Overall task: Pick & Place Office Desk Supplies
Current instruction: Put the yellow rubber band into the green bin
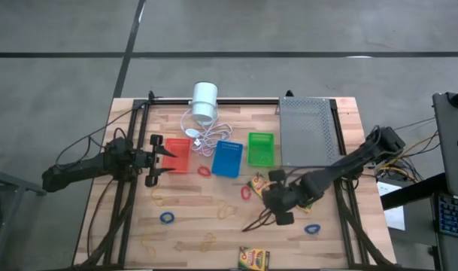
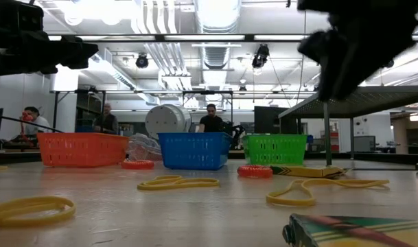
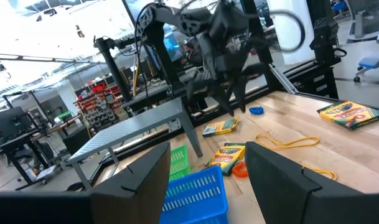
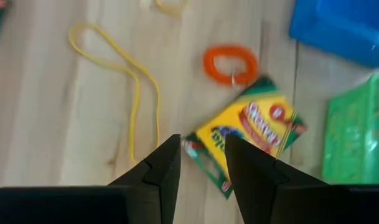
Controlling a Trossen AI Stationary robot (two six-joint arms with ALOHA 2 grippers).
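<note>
Three ribbed plastic baskets, red (image 1: 177, 154), blue (image 1: 228, 159) and green (image 1: 260, 148), sit in a row on the planked wooden worktop (image 1: 191, 226), with thin rubber bands (image 1: 166, 217) looped flat around them. The right gripper (image 4: 201, 152) hangs over a flat yellow-green crayon box (image 4: 246, 140) lying askew near the green basket (its printing too blurred to read), jaws parted narrowly and empty. The left gripper (image 1: 171, 161) waits at the red basket, jaws wide apart, holding nothing.

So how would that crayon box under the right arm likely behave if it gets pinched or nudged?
The crayon box lies flat on the wood, so it should slide instead of rolling or tipping. It looks like thin printed card, probably light and stiff, though a hard squeeze might dent it. The right tool hovers above one corner, so a nudge there may spin it.
</note>
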